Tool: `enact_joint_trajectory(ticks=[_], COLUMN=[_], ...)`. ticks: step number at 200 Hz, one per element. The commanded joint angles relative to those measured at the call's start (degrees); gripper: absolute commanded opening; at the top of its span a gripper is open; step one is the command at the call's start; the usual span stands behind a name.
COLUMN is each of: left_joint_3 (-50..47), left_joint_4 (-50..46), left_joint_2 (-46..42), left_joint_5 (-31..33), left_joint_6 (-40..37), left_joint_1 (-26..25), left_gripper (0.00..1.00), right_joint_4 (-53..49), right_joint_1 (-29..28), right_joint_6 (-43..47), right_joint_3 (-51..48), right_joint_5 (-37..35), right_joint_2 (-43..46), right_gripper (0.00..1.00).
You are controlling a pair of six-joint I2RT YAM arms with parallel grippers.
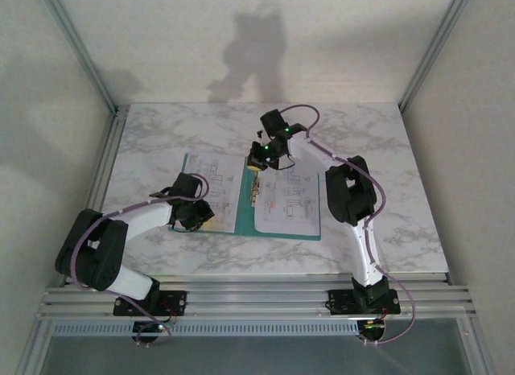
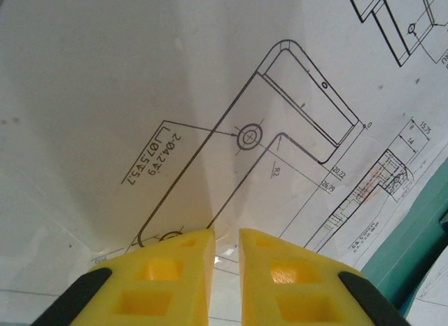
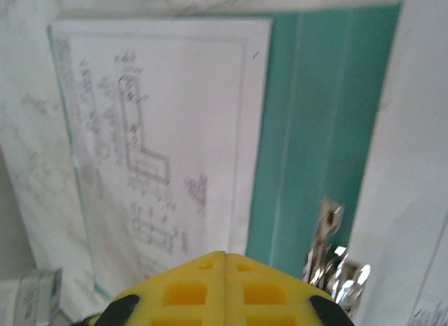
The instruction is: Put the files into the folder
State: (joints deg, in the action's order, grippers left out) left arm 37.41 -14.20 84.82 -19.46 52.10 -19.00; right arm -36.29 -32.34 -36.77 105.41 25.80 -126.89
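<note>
Our left hand (image 2: 225, 236) is partly open, its fingertips at the files (image 2: 140, 88) — thin, limp, light sheets we'd take by an edge. Our right hand (image 3: 224, 259) is pressed together, empty, the folder (image 3: 315, 130) just beyond its fingertips.

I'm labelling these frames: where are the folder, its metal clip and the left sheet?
folder (image 3: 315, 95), right wrist view, bare teal inside.
metal clip (image 3: 334, 270), right wrist view, shiny prongs.
left sheet (image 1: 219, 175), top view, its middle.
</note>
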Motion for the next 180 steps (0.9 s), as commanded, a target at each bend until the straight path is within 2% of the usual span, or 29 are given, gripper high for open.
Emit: enact_joint_trajectory(ticks=[1, 32, 55, 115, 180], left_joint_3=[-1.4, -1.3, -1.4, -2.4, -3.0], left_joint_4=[-1.1, -1.0, -1.0, -0.8, 0.0], left_joint_2=[0.3, 0.2, 0.2, -0.3, -0.9], left_joint_5=[0.7, 0.5, 0.4, 0.7, 0.5], left_joint_6=[0.9, 0.9, 1.0, 1.0, 1.7], left_joint_1=[0.3, 0.3, 0.2, 0.2, 0.1], left_gripper=[0.18, 0.18, 0.18, 0.18, 0.18], right_joint_4=[0.8, 3.5, 3.9, -1.7, -5.4], right_joint_1=[-1.6, -1.9, -1.2, 0.9, 2.0], right_joint_6=[-0.5, -2.0, -2.4, -0.4, 0.4], right_joint_3=[-4.5, -11.0, -11.4, 2.6, 14.1], right_joint_5=[3.4, 2.8, 0.0, -6.0, -6.3], right_joint_2=[3.9, 7.6, 8.1, -2.8, -11.4], right_gripper=[0.0, 0.0, 0.0, 0.0, 0.0])
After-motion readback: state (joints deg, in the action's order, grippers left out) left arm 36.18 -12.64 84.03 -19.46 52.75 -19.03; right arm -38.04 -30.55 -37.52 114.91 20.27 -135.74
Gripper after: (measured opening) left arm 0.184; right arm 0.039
